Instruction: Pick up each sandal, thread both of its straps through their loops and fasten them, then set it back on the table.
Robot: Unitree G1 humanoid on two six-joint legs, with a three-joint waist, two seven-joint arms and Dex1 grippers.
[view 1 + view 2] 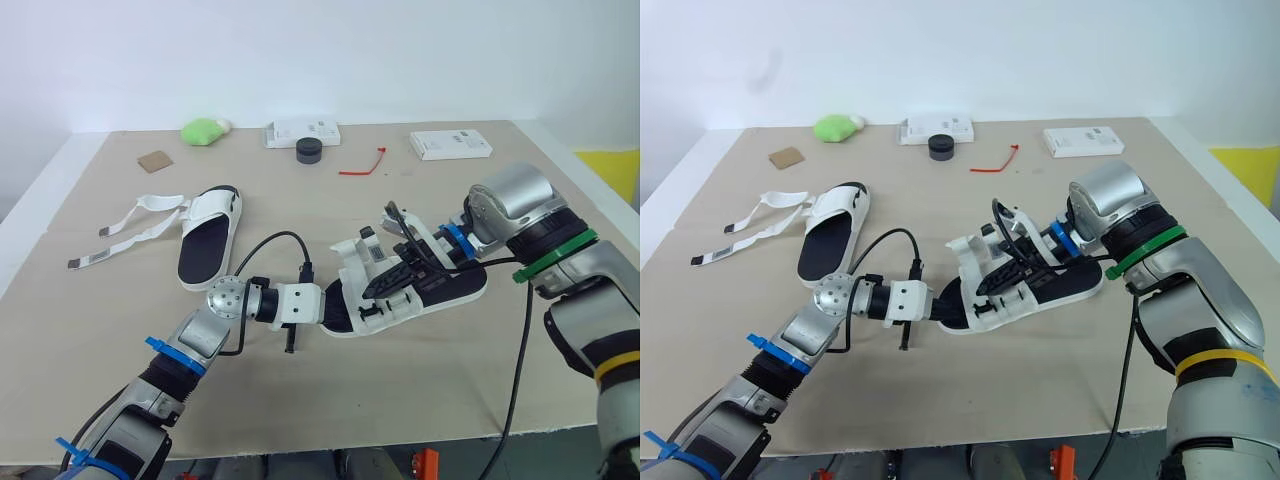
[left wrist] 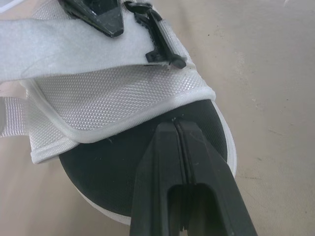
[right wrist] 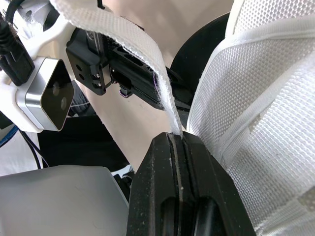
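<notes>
At mid-table (image 1: 400,400), between the two arms: white sandal (image 1: 450,292) with black footbed, lying lengthwise left to right on the beige top. From the right, over the sandal's middle: right gripper (image 3: 176,140), fingers pressed fully together on a white strap (image 3: 147,59), pinched at the very tips and curving slackly away from them. Just past that strap in the right wrist view: the other arm's wrist camera housing (image 3: 47,98), close by. From the near left, at the sandal's left end: left gripper (image 2: 175,129), fingers closed tight with no gap, tips laid over the footbed and touching the hem of the white mesh upper (image 2: 113,103); impossible to tell whether any of that hem sits between them. Just beyond the hem, on the webbing: black plastic loop (image 2: 160,39). Further left on the table, well apart from the first: second sandal (image 1: 208,238), same white and black, lying lengthwise near to far, with undone straps (image 1: 130,228) trailing flat to its left. Along the far side, left to right: brown cardboard square (image 1: 155,160), green lump (image 1: 203,130) a little farther back, white box (image 1: 302,131) with a black round cap (image 1: 309,150) just on its near side, red zip tie (image 1: 362,166), then another white box, flat (image 1: 450,144), toward the far right corner.
</notes>
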